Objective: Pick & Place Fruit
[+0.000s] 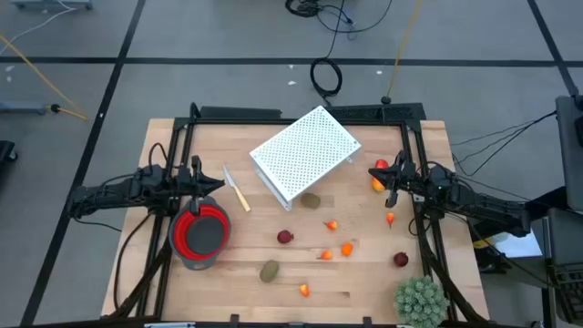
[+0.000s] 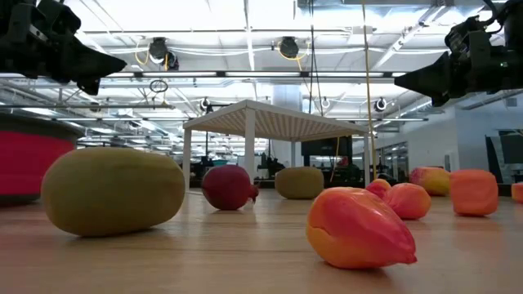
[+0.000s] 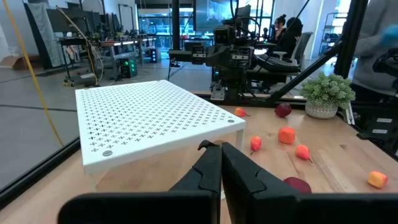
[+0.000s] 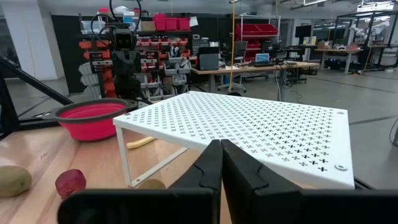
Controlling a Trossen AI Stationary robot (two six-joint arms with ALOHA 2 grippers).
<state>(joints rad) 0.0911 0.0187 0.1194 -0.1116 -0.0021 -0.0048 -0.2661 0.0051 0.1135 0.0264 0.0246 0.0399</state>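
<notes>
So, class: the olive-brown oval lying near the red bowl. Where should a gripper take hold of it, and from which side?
Across its narrow middle, coming straight down from above. The olive-brown oval lies flat on its long side on the table, apart from the red bowl and other fruit, so fingers probably fit either side. The left gripper, shut, waits nearest.

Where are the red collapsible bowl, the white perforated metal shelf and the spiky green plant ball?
Red collapsible bowl (image 1: 201, 230): high view, inner floor.
White perforated metal shelf (image 1: 305, 150): high view, top panel.
Spiky green plant ball (image 1: 420, 301): high view, top.
</notes>
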